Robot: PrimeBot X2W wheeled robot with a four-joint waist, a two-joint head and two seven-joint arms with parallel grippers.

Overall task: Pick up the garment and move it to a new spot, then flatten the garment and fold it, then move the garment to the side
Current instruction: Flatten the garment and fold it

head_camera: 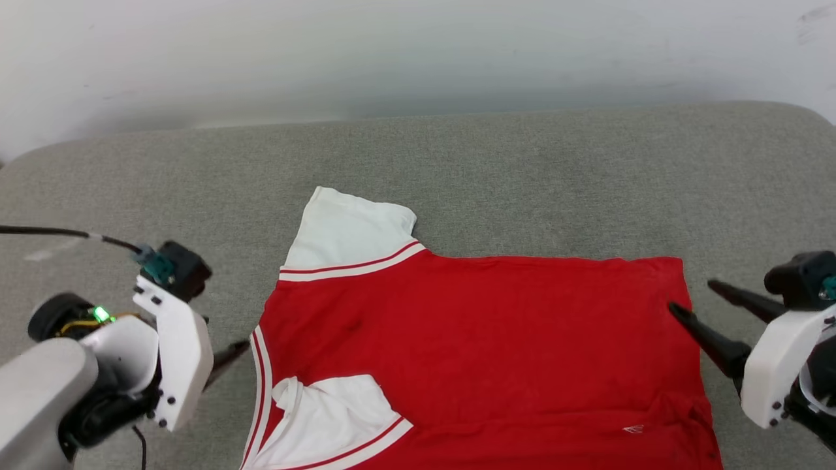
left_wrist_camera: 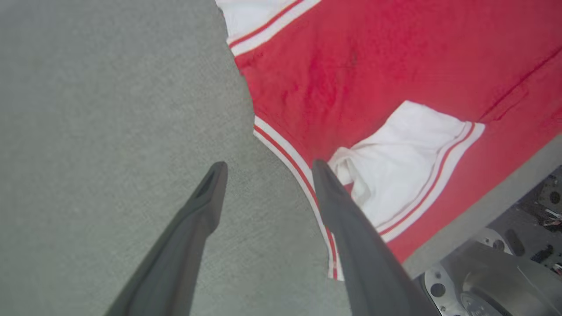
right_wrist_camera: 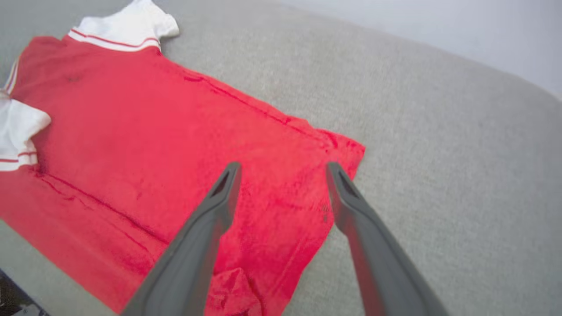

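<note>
The garment (head_camera: 483,346) lies spread on the grey table (head_camera: 522,170), plain red side up, collar toward the left and hem toward the right. Its far white sleeve (head_camera: 349,232) lies flat on the table, and the near white sleeve (head_camera: 326,418) is folded in over the red body. My left gripper (left_wrist_camera: 268,166) is open just off the striped collar trim (left_wrist_camera: 290,158), with one finger over that edge and nothing between the fingers. My right gripper (head_camera: 692,295) is open and empty at the hem's far corner (right_wrist_camera: 347,149), fingers pointing at the cloth.
A pale wall (head_camera: 418,52) rises behind the table. The table's near edge (left_wrist_camera: 491,206) runs close to the garment, with the robot's metal base (left_wrist_camera: 483,281) below it. A black cable (head_camera: 59,232) trails off the left wrist. Bare grey surface lies left, right and beyond the garment.
</note>
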